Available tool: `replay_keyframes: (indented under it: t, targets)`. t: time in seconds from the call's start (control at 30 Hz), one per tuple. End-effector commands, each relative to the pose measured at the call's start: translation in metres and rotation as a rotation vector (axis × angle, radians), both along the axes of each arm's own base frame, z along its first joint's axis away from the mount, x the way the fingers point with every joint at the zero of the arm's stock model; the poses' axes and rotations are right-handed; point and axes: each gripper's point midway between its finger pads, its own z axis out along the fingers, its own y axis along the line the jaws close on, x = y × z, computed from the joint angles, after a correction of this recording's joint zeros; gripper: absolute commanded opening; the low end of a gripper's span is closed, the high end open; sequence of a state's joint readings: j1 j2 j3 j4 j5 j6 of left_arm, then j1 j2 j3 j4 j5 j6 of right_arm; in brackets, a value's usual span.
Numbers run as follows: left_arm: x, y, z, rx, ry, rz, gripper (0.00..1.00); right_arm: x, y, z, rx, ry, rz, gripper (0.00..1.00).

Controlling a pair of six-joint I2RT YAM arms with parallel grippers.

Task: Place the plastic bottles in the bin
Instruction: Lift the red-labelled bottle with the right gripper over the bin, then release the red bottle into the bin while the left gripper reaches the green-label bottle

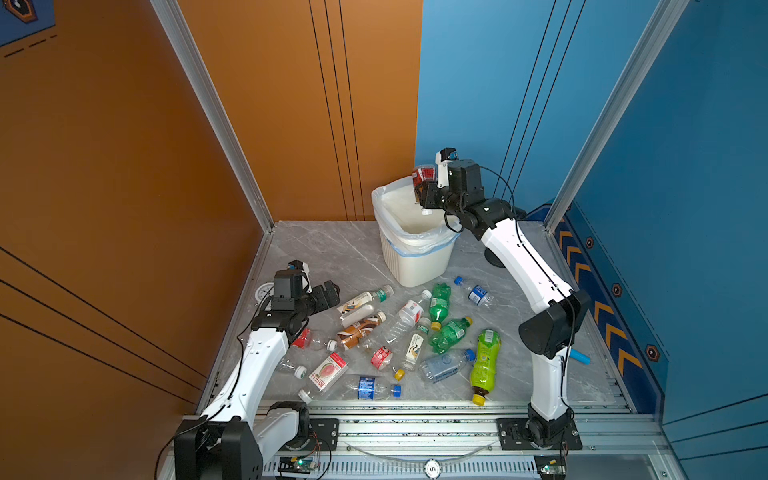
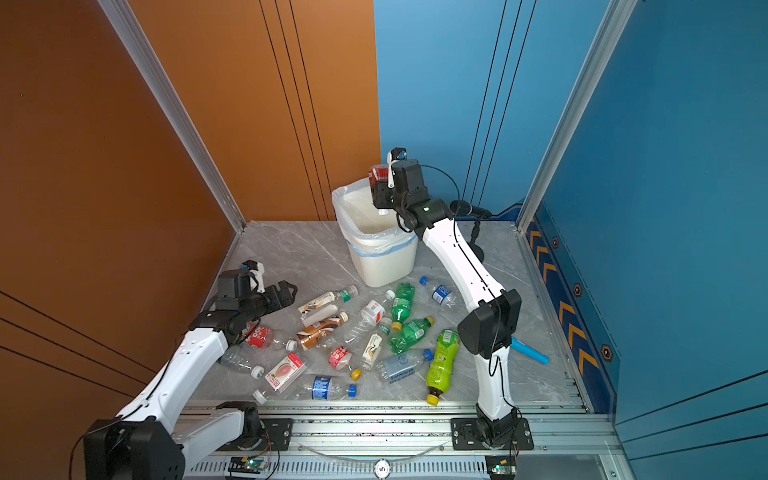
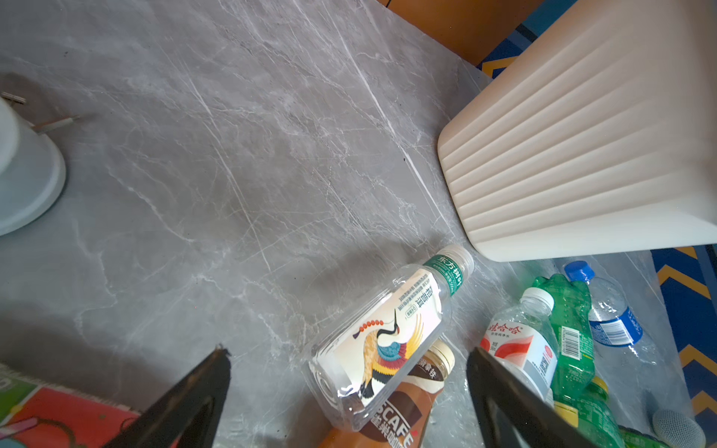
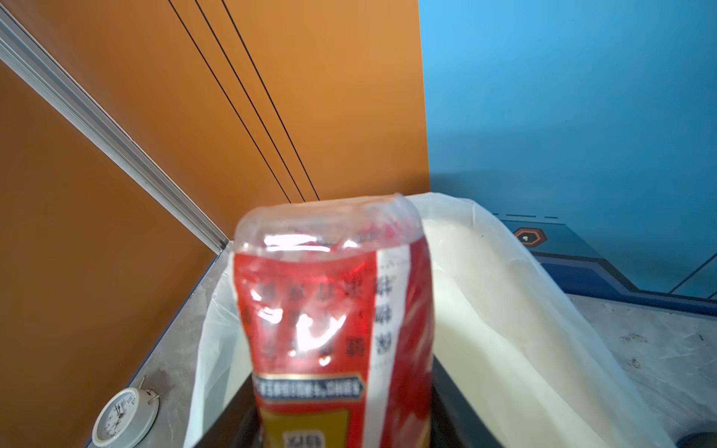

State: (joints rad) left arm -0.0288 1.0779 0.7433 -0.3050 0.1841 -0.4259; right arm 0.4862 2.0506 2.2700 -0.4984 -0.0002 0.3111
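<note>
Now, R gripper point(image 1: 427, 192) is clamped on a red-label bottle point(image 1: 422, 173) over the bin point(image 1: 415, 266), upper mid-frame, prob. so it drops straight in. L gripper point(image 1: 330, 292), jaws apart at mid-left, seems lined up for the plastic bottles point(image 1: 439, 303) strewn on the tabletop point(image 1: 324, 249).

Left of the bin point(image 1: 415, 266) the marble table point(image 1: 324, 249) lies bare, a wide lane reaching the white clock point(image 1: 262, 292) far to the bin's left. In front of the bin the plastic bottles point(image 1: 439, 301) lie packed, many touching (only narrow gaps). Over the bin's mouth the right gripper point(image 1: 423, 194) and its red-labelled bottle point(image 1: 424, 175) block the right side; behind the bin, room seems scant.
</note>
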Motion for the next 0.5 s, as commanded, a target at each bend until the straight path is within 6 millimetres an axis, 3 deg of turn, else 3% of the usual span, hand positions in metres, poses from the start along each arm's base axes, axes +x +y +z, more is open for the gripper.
replay_keyframes:
  t: [0.0,0.1,0.2,0.3,0.4,0.47]
  targets:
    - [0.001,-0.005,0.015,0.026,-0.029,-0.034,0.96,-0.003,0.003,0.015,0.016,-0.021,0.021,0.53]
    - [0.001,-0.009,0.015,0.036,-0.025,-0.054,0.96,-0.003,-0.003,0.021,0.014,-0.018,0.0,0.77]
    - [0.004,-0.015,0.018,0.059,-0.027,-0.085,0.96,-0.01,-0.016,0.044,0.034,-0.051,-0.021,0.98]
    - [0.007,-0.022,0.02,0.09,-0.021,-0.127,0.96,-0.032,-0.032,0.077,0.048,-0.1,-0.019,1.0]
    - [0.01,-0.032,0.019,0.137,-0.003,-0.184,0.96,-0.068,-0.049,0.093,0.053,-0.14,-0.008,1.0]
    - [0.011,-0.041,0.017,0.181,0.013,-0.23,0.97,-0.089,-0.059,0.079,0.065,-0.148,-0.007,0.99]
